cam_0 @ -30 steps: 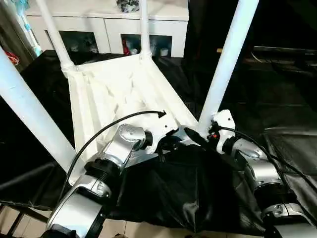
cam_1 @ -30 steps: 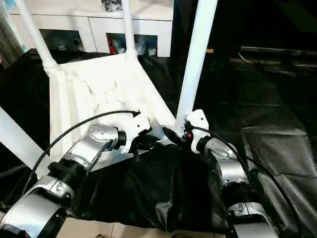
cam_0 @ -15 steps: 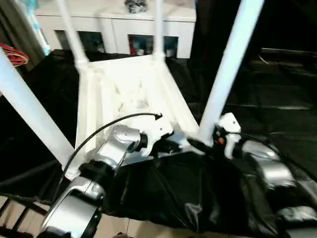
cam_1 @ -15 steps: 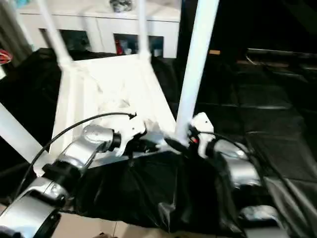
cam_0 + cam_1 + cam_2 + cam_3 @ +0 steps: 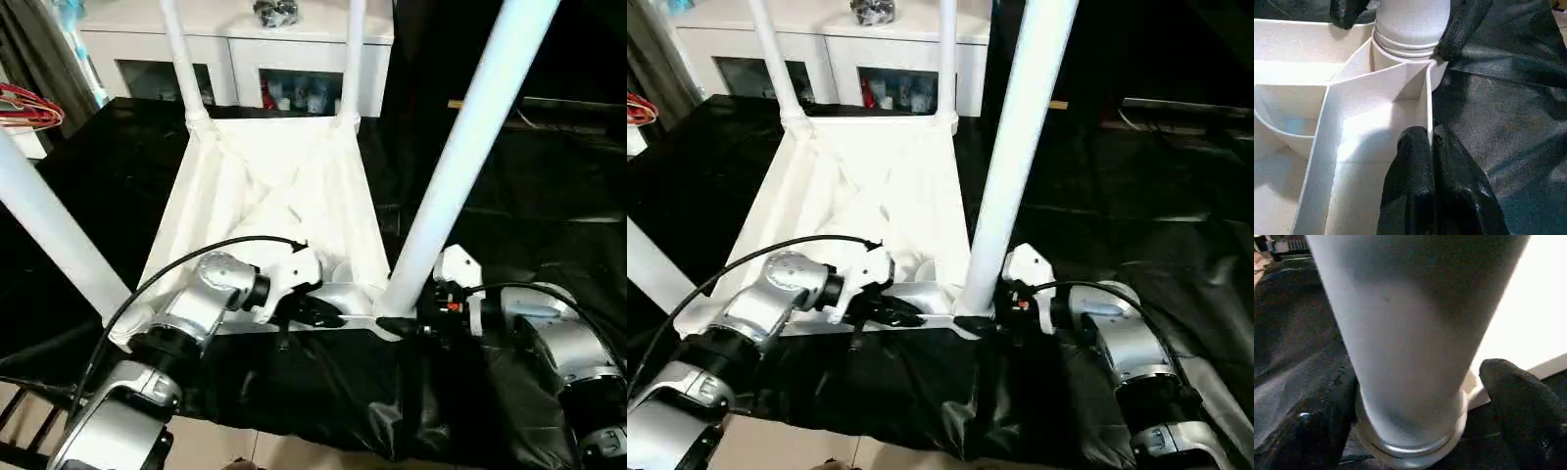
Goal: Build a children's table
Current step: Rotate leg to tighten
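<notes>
White plastic, the upturned children's table top lies on black sheeting with four tapered tube legs standing in its corner sockets. Left gripper pinches the near rim wall; right gripper straddles the near-right leg, fingers spread around its base.

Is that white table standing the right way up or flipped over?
Flipped over. The table lies top-down on the black cloth, its ribbed underside facing up, and its legs rise from the corner sockets.
</notes>
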You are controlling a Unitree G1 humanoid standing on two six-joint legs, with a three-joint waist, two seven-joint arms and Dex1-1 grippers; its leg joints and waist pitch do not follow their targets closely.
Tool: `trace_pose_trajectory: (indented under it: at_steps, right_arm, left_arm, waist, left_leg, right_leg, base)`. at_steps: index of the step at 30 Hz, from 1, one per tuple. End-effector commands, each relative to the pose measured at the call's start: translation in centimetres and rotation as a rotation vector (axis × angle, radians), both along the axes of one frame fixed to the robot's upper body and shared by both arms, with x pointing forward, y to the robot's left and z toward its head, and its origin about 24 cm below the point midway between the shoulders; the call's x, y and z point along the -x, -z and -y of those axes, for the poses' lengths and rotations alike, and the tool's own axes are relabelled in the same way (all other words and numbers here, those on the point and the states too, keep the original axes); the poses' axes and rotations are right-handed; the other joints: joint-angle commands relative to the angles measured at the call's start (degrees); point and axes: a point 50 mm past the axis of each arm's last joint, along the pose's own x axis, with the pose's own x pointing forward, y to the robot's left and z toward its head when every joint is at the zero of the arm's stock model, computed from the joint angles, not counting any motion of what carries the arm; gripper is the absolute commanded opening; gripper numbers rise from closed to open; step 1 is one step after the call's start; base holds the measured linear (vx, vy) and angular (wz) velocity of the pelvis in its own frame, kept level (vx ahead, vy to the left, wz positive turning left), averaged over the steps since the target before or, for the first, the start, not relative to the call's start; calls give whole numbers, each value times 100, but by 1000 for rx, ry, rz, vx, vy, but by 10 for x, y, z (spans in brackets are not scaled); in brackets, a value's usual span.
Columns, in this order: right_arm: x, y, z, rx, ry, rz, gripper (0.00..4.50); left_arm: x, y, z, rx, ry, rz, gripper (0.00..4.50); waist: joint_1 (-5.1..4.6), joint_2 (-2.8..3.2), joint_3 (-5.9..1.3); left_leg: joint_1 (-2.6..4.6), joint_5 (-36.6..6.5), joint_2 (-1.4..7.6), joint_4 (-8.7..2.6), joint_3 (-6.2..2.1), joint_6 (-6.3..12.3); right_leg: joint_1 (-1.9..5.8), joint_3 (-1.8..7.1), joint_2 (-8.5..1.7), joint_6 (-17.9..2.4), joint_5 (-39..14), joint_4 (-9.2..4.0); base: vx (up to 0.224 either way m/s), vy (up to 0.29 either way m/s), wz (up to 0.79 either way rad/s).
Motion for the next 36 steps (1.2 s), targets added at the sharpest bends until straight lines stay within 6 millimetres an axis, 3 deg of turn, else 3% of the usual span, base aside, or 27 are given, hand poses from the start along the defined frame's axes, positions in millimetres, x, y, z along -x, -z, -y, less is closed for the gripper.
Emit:
trace_pose_trajectory:
  at_steps: [1,12,17,20,24,26,28,30,31,33,36]
  right_arm:
    - [4,7,0,19,-8,-46,378]
    - [10,11,-7,-4,-35,-69,284]
    - [11,15,-11,-19,-24,-71,274]
    - [8,18,-14,-37,26,-62,269]
    - [-11,26,-21,-97,293,-15,269]
    - [-19,32,-25,-95,425,-1,268]
    - [-26,37,-33,-87,538,10,268]
    - [-31,40,-42,-93,613,4,268]
    - [-33,41,-47,-91,638,3,268]
    - [-37,40,-61,-103,651,5,268]
    - [-39,35,-77,-119,623,42,268]
  left_arm:
    - [9,1,7,15,107,-31,0]
    - [10,1,8,32,86,-22,0]
    - [6,0,7,57,14,16,0]
    - [2,0,9,82,-61,36,0]
    - [-3,2,23,87,-147,67,0]
    - [-6,2,31,84,-193,80,0]
    - [-11,1,41,82,-247,92,0]
    - [-14,-1,51,85,-280,103,0]
    - [-15,-2,54,84,-303,108,0]
    - [-17,-3,61,84,-322,118,0]
    - [-15,-2,65,79,-311,128,0]
  waist:
    - [-1,-77,-369]
    - [2,-74,-364]
    - [22,-85,-361]
    - [-1,-86,-340]
    - [-96,-100,-326]
    - [-221,-99,-297]
    - [-275,-147,-292]
    - [-298,-131,-273]
    - [-306,-148,-281]
    - [-298,-113,-287]
    - [-302,-107,-294]
  left_leg:
    - [50,-1060,146,-382,-41,482]
    - [55,-1111,144,-386,-40,452]
    - [51,-1114,144,-385,-41,445]
    - [59,-1296,136,-403,-43,367]
    - [68,-1449,113,-421,-61,219]
    - [28,-1639,84,-462,-104,108]
    - [87,-1805,65,-429,-101,88]
    - [114,-1912,46,-425,-105,100]
    - [96,-1899,48,-433,-114,123]
    - [98,-1927,57,-444,-118,141]
    - [88,-1957,60,-456,-116,157]
  right_leg:
    - [294,178,-249,-1409,-1146,-300]
    - [295,177,-249,-1388,-1228,-313]
    - [293,178,-261,-1386,-1250,-311]
    - [281,177,-267,-1281,-1622,-356]
    - [245,181,-273,-1133,-2062,-402]
    - [269,131,-262,-924,-2612,-449]
    - [226,129,-277,-770,-3055,-531]
    - [186,121,-275,-660,-3373,-580]
    - [200,112,-270,-613,-3389,-584]
    - [183,119,-264,-632,-3239,-577]
    - [188,121,-256,-690,-3051,-565]
  base:
    - [0,0,0]
    - [0,0,0]
    - [0,0,0]
    - [0,0,0]
    - [0,0,0]
    - [0,0,0]
    - [0,0,0]
    - [0,0,0]
    - [0,0,0]
    - [0,0,0]
    - [0,0,0]
